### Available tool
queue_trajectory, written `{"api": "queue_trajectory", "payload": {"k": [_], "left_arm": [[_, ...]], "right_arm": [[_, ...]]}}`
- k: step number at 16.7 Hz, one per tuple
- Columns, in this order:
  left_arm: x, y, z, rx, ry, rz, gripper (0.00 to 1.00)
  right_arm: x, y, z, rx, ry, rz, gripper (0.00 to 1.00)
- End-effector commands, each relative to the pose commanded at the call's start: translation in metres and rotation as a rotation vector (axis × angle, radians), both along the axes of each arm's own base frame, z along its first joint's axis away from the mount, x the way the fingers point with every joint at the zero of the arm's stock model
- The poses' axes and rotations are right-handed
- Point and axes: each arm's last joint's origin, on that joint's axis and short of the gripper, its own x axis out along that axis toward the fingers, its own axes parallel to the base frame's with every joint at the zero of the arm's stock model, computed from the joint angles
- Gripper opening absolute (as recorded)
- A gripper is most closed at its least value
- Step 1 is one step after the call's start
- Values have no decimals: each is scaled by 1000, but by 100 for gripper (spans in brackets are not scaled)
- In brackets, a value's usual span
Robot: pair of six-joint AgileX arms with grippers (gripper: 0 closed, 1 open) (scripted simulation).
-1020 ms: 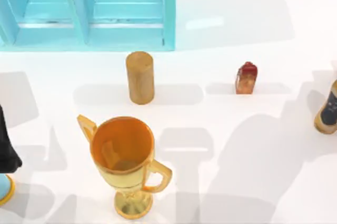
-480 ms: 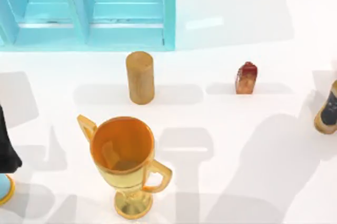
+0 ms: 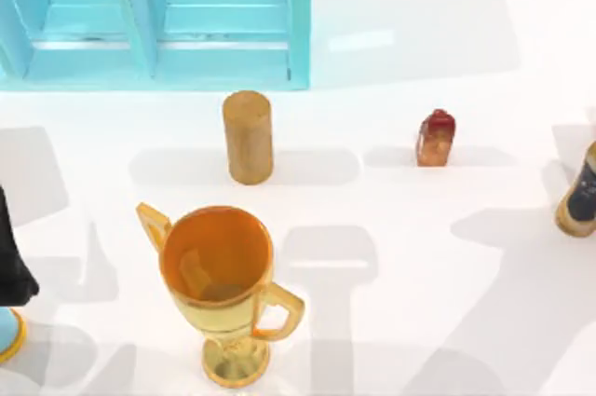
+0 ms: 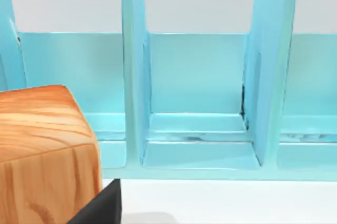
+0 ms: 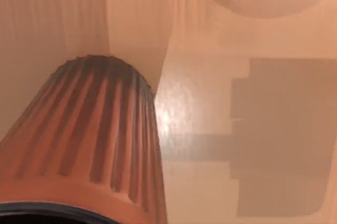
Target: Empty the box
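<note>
The box (image 3: 158, 19) is large and light blue and stands at the table's far left, its dividers forming compartments that look bare. The left wrist view faces the box (image 4: 197, 103) from close by. In that view a wooden block (image 4: 45, 150) sits very near the camera, with a black part of my left gripper (image 4: 100, 208) right beside it. A black part of my left arm (image 3: 11, 256) shows at the table's left edge. The right wrist view has a ribbed orange cylinder (image 5: 84, 139) close to the camera, above the table.
A tan wooden cylinder (image 3: 248, 135) stands in front of the box. A golden two-handled trophy cup (image 3: 219, 284) is nearer the front. A small red object (image 3: 436, 138) stands mid-right and a dark bottle (image 3: 579, 198) at the right edge. A blue, yellow-rimmed item (image 3: 7, 333) lies front left.
The big shadow on the right half of the table has shrunk toward the front right. None of the objects on the table has moved.
</note>
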Motion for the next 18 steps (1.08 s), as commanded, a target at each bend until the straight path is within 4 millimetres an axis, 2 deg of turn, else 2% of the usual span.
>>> {"api": "queue_trajectory", "payload": {"k": [3,16,18], "left_arm": [[0,0,0,0,0,0,100],[0,0,0,0,0,0,100],[0,0,0,0,0,0,100]], "right_arm": [[0,0,0,0,0,0,100],[0,0,0,0,0,0,2],[0,0,0,0,0,0,0]]}}
